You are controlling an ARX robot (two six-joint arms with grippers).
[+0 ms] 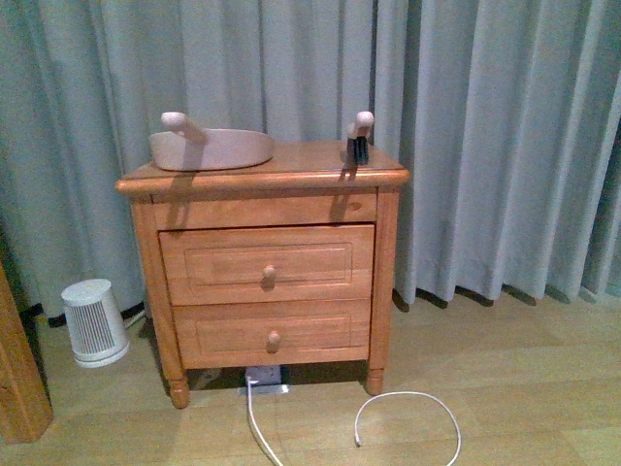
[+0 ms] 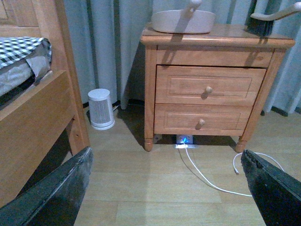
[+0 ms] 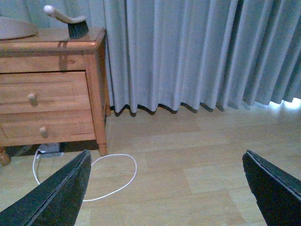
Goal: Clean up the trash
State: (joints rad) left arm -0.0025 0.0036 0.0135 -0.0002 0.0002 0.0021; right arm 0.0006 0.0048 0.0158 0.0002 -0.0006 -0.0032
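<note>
No crumpled white paper wad shows in any view; the trash is out of view. A beige dustpan [image 1: 212,148] lies on the left of the wooden nightstand top [image 1: 291,170], and a small hand brush [image 1: 358,136] with dark bristles stands at its right. The dustpan [image 2: 183,20] and brush [image 2: 270,16] also show in the left wrist view, and the brush [image 3: 70,21] in the right wrist view. My left gripper [image 2: 167,188] is open and empty over the floor. My right gripper [image 3: 167,188] is open and empty over the floor. Neither arm shows in the front view.
The nightstand has two drawers [image 1: 267,264]. A white power strip [image 1: 264,379] with a white cable [image 1: 408,417] lies on the wood floor beneath it. A small white ribbed appliance [image 1: 94,322] stands to its left. A wooden bed frame [image 2: 33,122] is left. Grey curtains [image 1: 485,146] hang behind.
</note>
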